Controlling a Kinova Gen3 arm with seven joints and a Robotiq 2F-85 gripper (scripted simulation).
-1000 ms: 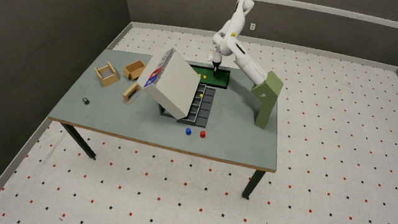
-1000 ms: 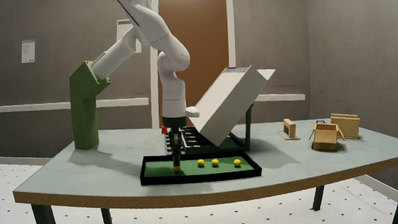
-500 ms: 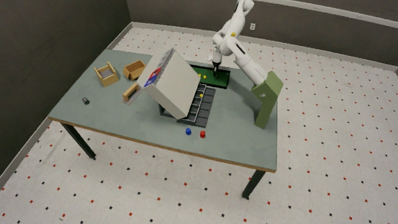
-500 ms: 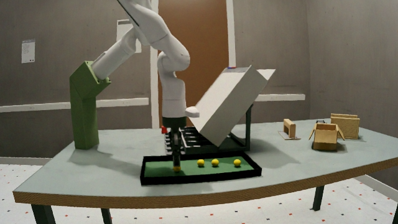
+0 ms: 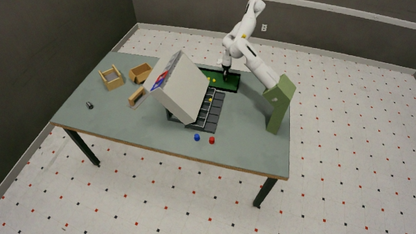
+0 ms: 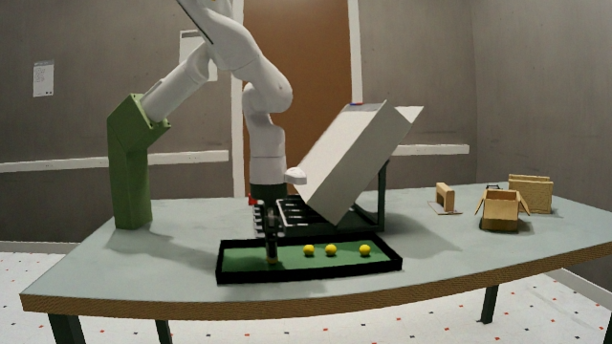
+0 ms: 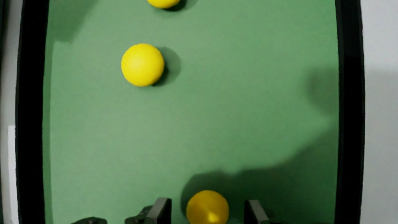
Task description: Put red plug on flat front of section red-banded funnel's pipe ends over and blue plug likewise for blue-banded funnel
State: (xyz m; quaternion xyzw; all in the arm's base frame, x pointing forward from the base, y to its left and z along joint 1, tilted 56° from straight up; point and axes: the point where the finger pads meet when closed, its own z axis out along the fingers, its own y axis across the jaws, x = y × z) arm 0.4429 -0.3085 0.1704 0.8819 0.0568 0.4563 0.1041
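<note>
Red plug (image 5: 212, 140) (image 6: 251, 201) and blue plug (image 5: 197, 137) stand on the table (image 5: 253, 143) (image 6: 182, 279) in my top view, near the sloping cover (image 5: 186, 84) (image 6: 335, 158), off the sections; one marble (image 5: 210, 99) lies in a section. My exterior view shows the gripper (image 5: 225, 78) (image 6: 272, 257) (image 7: 208, 212) low over the marble tray (image 5: 237, 84) (image 6: 311, 275) (image 7: 31, 110), three marbles to one side. Through the wrist view, I see its jaws partway apart, with a yellow marble (image 6: 272, 261) (image 7: 207, 208) between them, unclamped.

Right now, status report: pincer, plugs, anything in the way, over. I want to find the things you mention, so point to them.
Pincer (image 5: 225, 78) (image 6: 272, 258) (image 7: 208, 210) open around yellow marble (image 6: 272, 261) (image 7: 207, 206), gaps both sides. Red plug (image 5: 212, 140) (image 6: 251, 200), blue plug (image 5: 197, 137) unplaced, on tabletop (image 5: 156, 130) (image 6: 182, 268). No obstruction seen between fingers and marble.
</note>
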